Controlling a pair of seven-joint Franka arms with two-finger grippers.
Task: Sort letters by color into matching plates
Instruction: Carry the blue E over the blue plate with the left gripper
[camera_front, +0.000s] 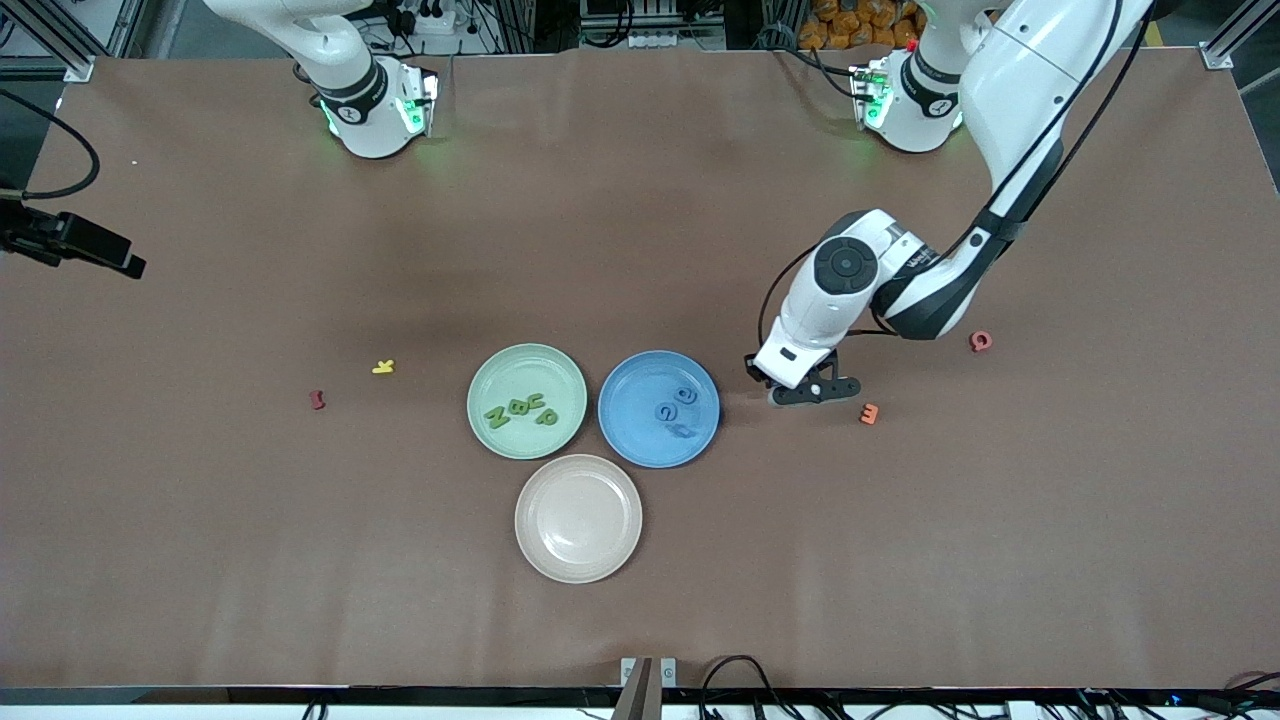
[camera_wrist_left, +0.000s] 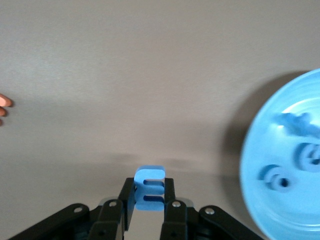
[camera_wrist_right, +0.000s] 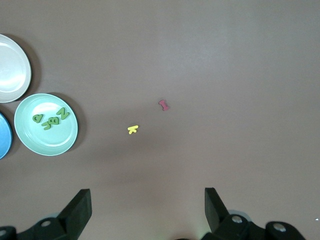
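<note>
My left gripper (camera_front: 810, 391) hangs low over the table beside the blue plate (camera_front: 625, 385), toward the left arm's end. It is shut on a blue letter E (camera_wrist_left: 149, 186), gripped between both fingers (camera_wrist_left: 149, 200). Three blue letters (camera_front: 676, 411) lie in the blue plate (camera_wrist_left: 252, 165). The pale green plate (camera_front: 482, 385) holds several green letters (camera_front: 520, 410). My right gripper (camera_wrist_right: 147, 207) is open and holds nothing, high over the bare table; it is at the left edge of the front view. From there the green plate (camera_wrist_right: 30, 142) shows with its letters (camera_wrist_right: 50, 119).
A beige-pink plate (camera_front: 578, 517) sits nearer the front camera than the other two plates. An orange letter (camera_front: 869, 413) and a red letter (camera_front: 981, 341) lie close to the left gripper. A yellow letter (camera_front: 383, 367) and a red one (camera_front: 318, 400) lie toward the right arm's end.
</note>
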